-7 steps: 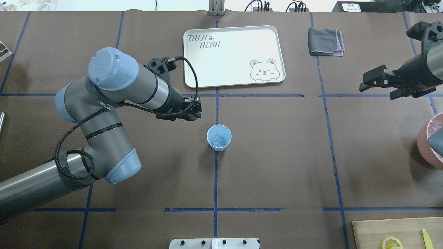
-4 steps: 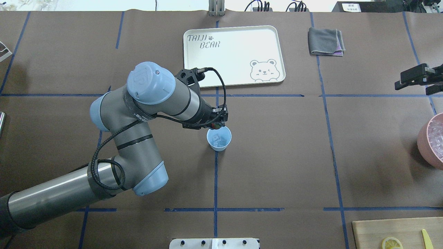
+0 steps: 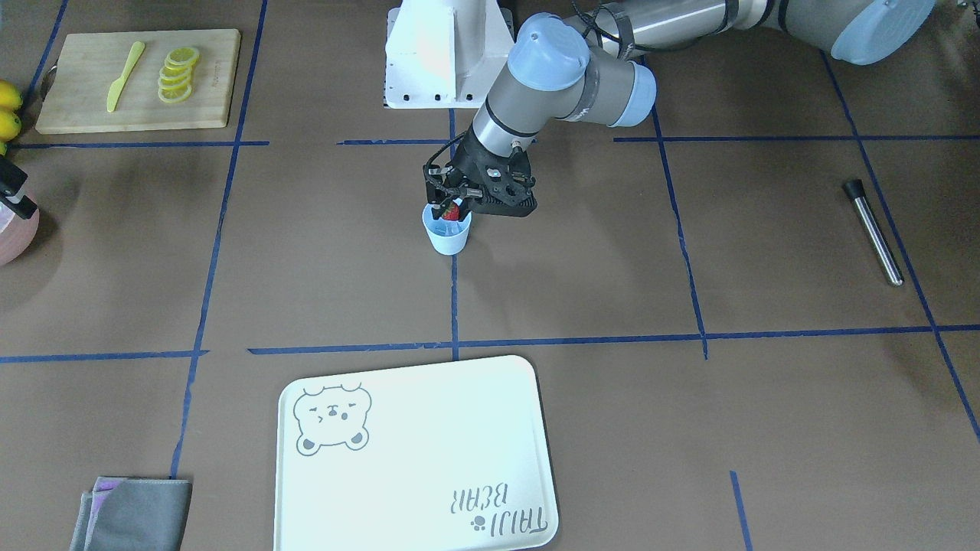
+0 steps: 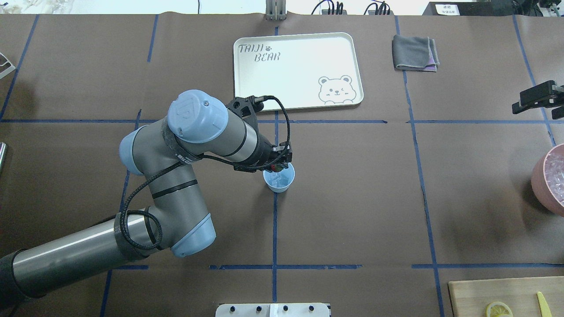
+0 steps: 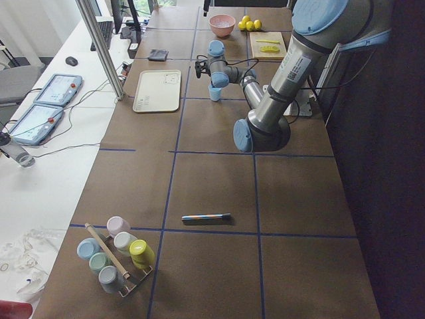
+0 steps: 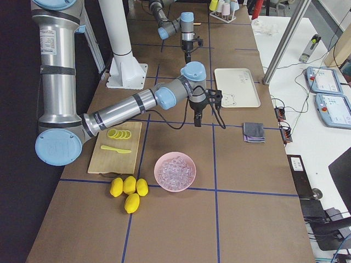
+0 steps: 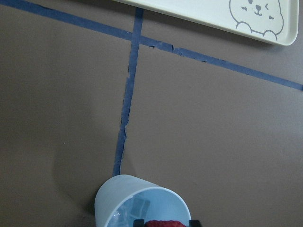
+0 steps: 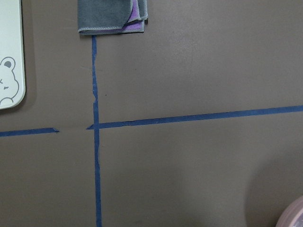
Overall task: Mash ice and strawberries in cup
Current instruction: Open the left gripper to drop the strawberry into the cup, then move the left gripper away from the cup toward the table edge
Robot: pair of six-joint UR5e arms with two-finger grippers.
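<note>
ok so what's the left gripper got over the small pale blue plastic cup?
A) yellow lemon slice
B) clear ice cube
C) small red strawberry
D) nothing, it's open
C: the left gripper is opening around a small red strawberry right over the mouth of the small pale blue plastic cup, which has clear ice cubes inside.

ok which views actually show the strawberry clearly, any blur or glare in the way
Exterior front-facing: the strawberry is sharp but tiny, in the left end effector at the mouth of the cup. Left wrist-mounted: it is in focus, but the bottom edge crops it. Overhead exterior: only a red speck at the cup's rim. No glare on it in any of these.
</note>
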